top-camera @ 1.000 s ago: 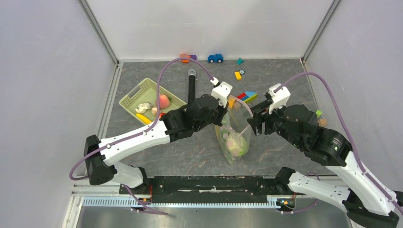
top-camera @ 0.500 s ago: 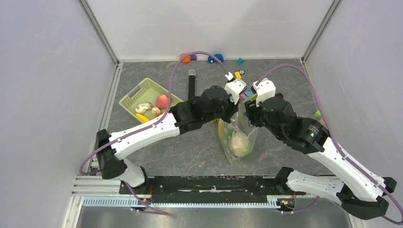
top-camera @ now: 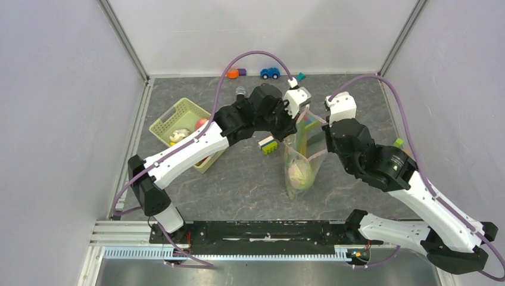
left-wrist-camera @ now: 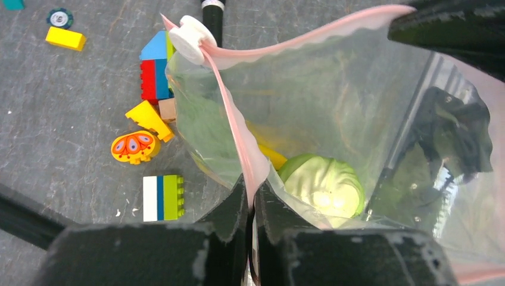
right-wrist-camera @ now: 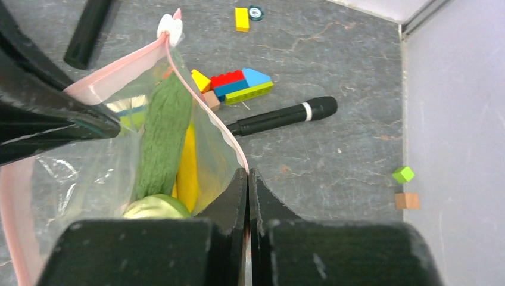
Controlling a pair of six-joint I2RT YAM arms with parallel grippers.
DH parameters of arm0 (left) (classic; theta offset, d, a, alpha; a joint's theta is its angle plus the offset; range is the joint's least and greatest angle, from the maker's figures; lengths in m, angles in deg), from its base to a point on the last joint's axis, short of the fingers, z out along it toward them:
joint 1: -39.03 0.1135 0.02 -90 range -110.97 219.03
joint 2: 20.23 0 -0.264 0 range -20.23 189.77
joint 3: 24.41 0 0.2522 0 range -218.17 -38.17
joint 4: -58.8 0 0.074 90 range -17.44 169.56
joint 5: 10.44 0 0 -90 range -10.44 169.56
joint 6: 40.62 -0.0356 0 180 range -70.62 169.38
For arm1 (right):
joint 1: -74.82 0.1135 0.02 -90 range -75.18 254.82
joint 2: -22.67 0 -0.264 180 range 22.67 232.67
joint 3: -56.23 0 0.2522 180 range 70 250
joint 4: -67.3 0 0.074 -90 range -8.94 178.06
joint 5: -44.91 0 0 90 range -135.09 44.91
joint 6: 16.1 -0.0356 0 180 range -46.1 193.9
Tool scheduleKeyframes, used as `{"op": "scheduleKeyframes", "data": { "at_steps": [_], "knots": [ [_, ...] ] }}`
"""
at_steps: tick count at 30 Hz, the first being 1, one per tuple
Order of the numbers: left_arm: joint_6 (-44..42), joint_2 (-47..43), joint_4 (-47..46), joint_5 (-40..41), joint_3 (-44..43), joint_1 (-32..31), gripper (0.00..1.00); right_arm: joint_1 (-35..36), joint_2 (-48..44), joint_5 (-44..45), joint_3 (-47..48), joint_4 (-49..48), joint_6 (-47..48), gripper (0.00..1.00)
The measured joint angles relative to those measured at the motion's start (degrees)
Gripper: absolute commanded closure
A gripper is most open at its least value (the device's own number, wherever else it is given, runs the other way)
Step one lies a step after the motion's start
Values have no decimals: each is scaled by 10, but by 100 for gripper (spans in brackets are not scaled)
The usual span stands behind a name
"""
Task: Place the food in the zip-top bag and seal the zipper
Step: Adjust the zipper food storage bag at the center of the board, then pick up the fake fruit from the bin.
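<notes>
cabbage [left-wrist-camera: 324, 190] in bag [left-wrist-camera: 286, 47]; basket [top-camera: 168, 113] left, apparently apart.

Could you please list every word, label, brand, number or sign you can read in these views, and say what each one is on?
No text can be read in any view.
The round disc bears a pale mark, too small to make out.
The orange tile shows a butterfly-like pattern, no letters.
The zip-top bag shows no print.

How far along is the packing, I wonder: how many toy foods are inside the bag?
3 show inside the zip-top bag: a cabbage lowest, and a banana and a cucumber side by side next to it. More may be hidden behind them.
</notes>
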Motion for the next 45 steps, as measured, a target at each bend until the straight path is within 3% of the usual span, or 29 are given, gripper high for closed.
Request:
{"op": "scheduleKeyframes", "data": {
  "at_steps": [2,3,4,5,6,13,21,27,34,45],
  "knots": [
    [-10,-1,3,-20,0,4,84,0,2,15,2,6,5,100],
    [-13,-1,3,-29,0,5,77,0,3,21,3,9,8,100],
    [-15,-2,3,-35,0,7,56,0,6,25,5,11,9,100],
    [-17,-3,3,-43,0,9,5,0,9,29,9,13,11,100],
    [-19,-5,3,-47,0,12,1,0,14,31,12,16,12,100],
    [-23,-72,-16,-25,44,58,0,0,30,28,17,18,13,100],
    [63,-212,-101,110,168,246,0,0,23,8,-17,-14,12,100],
    [156,-233,-134,188,302,335,0,0,-8,-15,-57,-31,11,100],
    [247,-232,-132,263,469,357,0,0,-17,-33,-57,-38,8,100],
    [325,-231,-169,315,558,361,0,0,7,-49,-76,-65,7,100]
  ]
}}
